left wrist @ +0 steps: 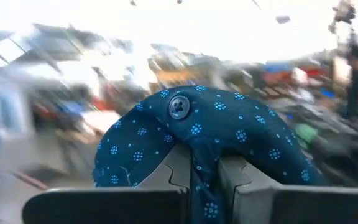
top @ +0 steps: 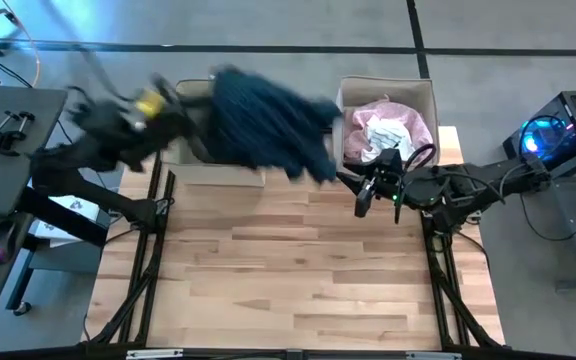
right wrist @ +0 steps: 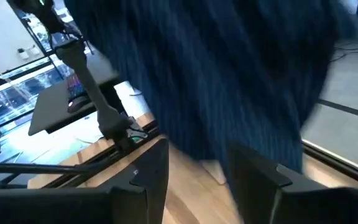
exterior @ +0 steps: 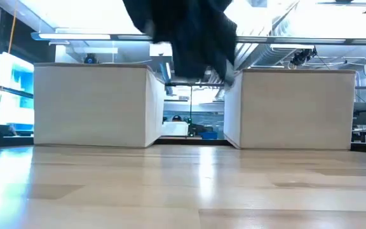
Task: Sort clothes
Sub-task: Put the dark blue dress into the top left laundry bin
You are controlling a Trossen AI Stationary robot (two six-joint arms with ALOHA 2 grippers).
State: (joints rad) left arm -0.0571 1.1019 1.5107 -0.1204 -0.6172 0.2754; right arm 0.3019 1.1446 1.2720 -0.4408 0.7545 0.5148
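Observation:
My left gripper [top: 190, 108] is raised over the far left of the table, shut on the navy white-dotted dress [top: 268, 120]. The dress streams in a blur above the left beige box [top: 223, 176] toward the right box [top: 434, 100]. In the low view the dress [exterior: 196, 38] hangs dark, clear of the table, above the gap between the boxes. My right gripper [top: 362, 205] is open and empty in front of the right box, which holds a pink shirt [top: 403, 115] and a white cloth [top: 386, 135]. My left gripper pinches a bunched fold of the dress [left wrist: 204, 158] between its two fingers [left wrist: 241, 177]. The cloth bulges past the fingertips in a hump with a button [left wrist: 179, 107] on it. Several layers sit in the hold. The rest hangs and swings below, lifted clear.
The two beige boxes [exterior: 91, 105] [exterior: 297, 108] stand side by side at the table's far edge with a gap between them. The wooden table top [top: 288, 270] lies bare in front of them. A monitor stand is off the left edge and a computer off the right.

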